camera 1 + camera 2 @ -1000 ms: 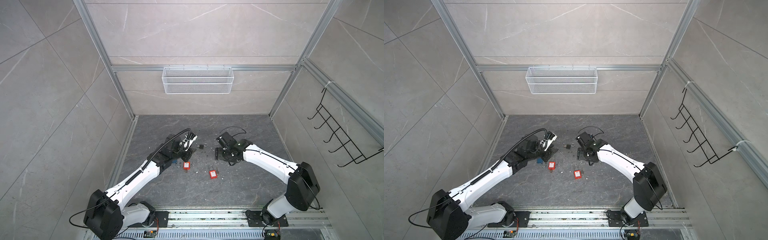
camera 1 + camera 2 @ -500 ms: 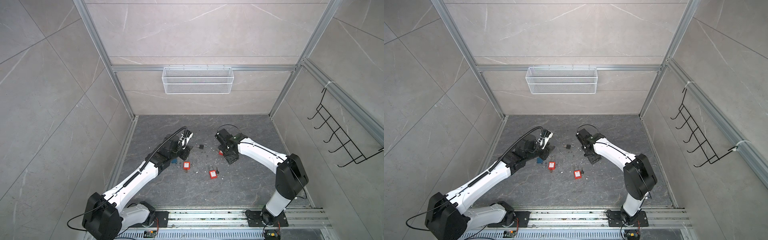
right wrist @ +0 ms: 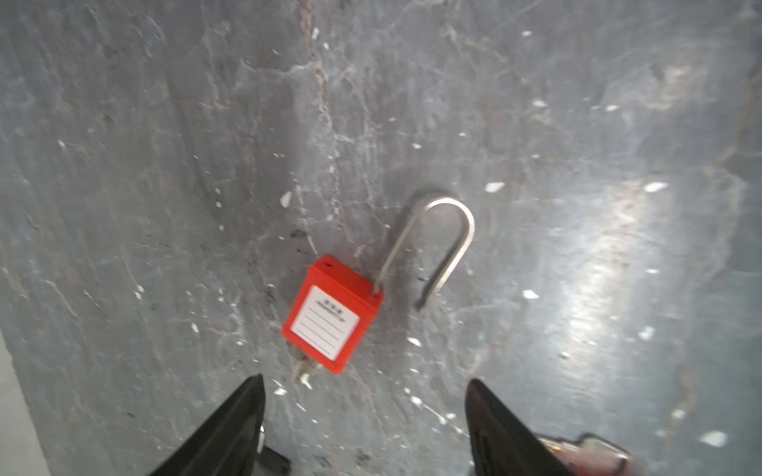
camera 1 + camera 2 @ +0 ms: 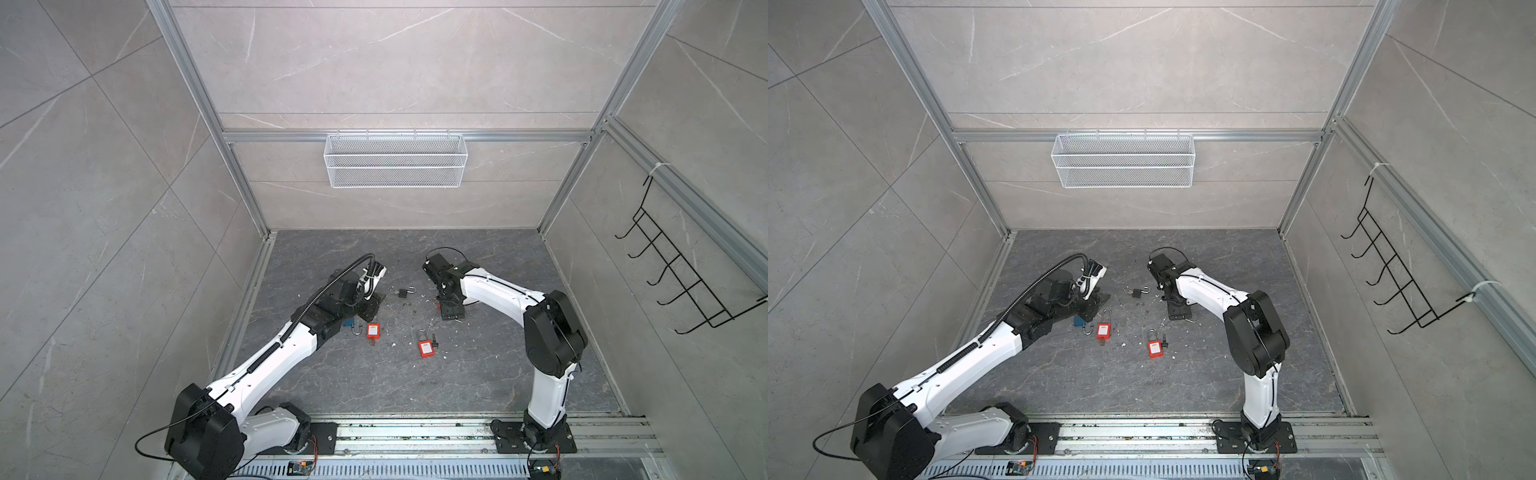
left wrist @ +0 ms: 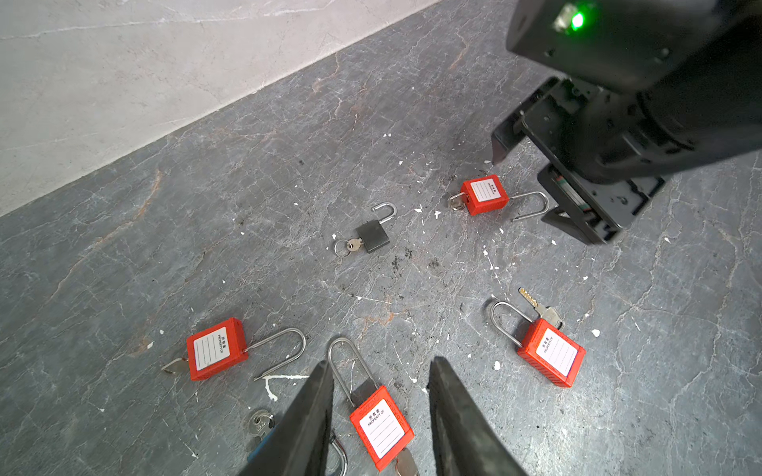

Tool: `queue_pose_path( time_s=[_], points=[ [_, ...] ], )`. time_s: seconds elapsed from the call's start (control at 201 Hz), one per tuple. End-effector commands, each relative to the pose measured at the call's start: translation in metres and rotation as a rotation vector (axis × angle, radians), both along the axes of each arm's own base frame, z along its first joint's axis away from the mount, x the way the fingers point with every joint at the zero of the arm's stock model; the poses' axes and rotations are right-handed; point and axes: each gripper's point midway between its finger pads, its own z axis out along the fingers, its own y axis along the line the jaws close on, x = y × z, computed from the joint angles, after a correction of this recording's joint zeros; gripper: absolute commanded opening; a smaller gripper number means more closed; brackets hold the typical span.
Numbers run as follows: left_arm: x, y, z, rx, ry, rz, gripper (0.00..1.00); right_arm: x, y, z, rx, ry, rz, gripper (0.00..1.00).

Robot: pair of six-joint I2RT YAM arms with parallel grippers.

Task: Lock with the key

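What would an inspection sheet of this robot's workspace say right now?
Surface: dark grey stone-look floor.
Job's things: open red padlock; red padlock beside a loose key; dark padlock, shackle open, key in it.
Clutter: white flecks; blue item partly hidden by the left arm.
Grippers: left gripper open over a third red padlock; right gripper open, a fourth red padlock, unlatched, lying ahead, not gripped.
Cables: black ribbed cable along the left arm; cable loop by the right gripper.
Surroundings: white wire basket on the back wall; black hook rack on a side wall.
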Motion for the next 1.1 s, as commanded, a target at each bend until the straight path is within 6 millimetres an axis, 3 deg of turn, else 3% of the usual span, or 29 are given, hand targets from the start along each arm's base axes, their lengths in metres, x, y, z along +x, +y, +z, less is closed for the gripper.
queue_pose_path(
  time_s=[0.0, 0.169, 0.393, 0.861, 1.09],
  points=[
    [0.006, -0.003, 0.011, -0.006, -0.018, -0.012, 0.41, 0.015, -0.003, -0.001, -0.006, -0.015, -0.098, 0.78],
    [0.007, -0.005, 0.005, 0.015, -0.008, -0.031, 0.41, 0.027, 0.008, -0.016, 0.024, 0.013, -0.109, 0.77],
    [0.009, 0.001, -0.001, 0.031, 0.006, -0.030, 0.41, 0.029, 0.009, -0.027, 0.011, 0.055, -0.118, 0.77],
    [0.011, 0.004, -0.012, 0.038, 0.049, -0.045, 0.41, 0.015, 0.004, -0.060, -0.023, 0.155, -0.082, 0.70],
    [0.009, 0.004, -0.013, 0.037, 0.056, -0.051, 0.41, 0.005, -0.001, -0.067, -0.052, 0.200, 0.094, 0.59]
  ],
)
